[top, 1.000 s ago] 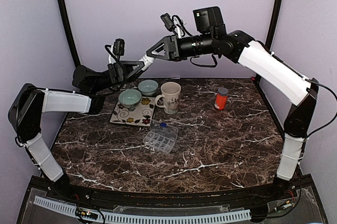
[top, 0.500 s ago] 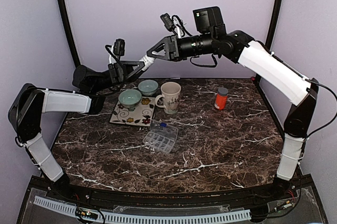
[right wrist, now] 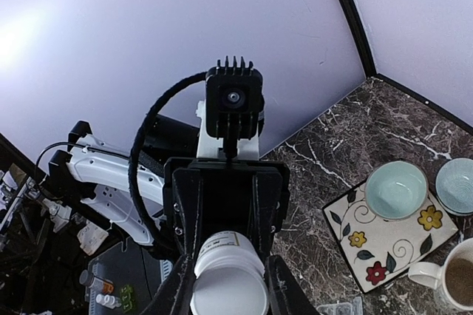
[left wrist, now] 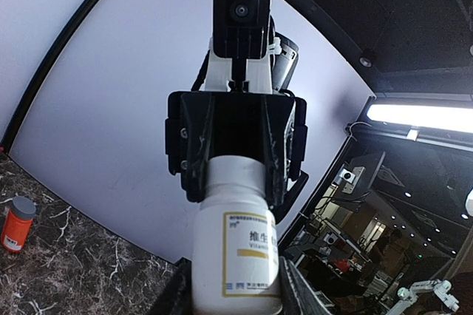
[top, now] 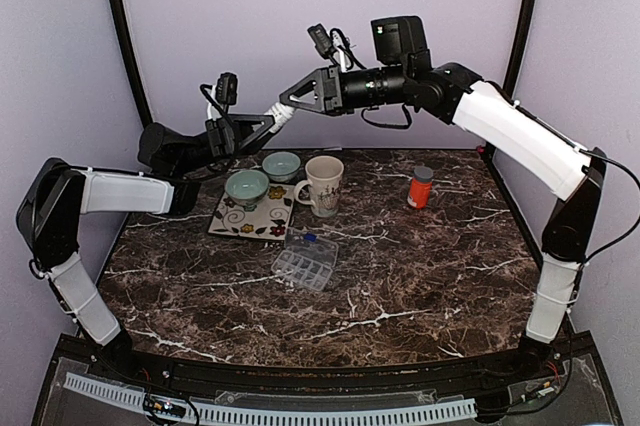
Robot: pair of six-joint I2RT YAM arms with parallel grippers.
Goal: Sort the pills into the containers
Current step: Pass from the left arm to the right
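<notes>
Gripping with left gripper (top: 268, 122) the bottle (left wrist: 236, 241) body, clasping with right gripper (top: 288, 102) its cap (right wrist: 229, 293), high above cup (top: 324, 184), a little to its left. Looks like uncapping step. Calls next for twisting cap off against firm left hold, without letting mouth dip and spill.

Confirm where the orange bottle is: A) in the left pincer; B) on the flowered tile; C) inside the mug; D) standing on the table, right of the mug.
D: the orange bottle stands upright on the table, off to the right of the mug.
</notes>
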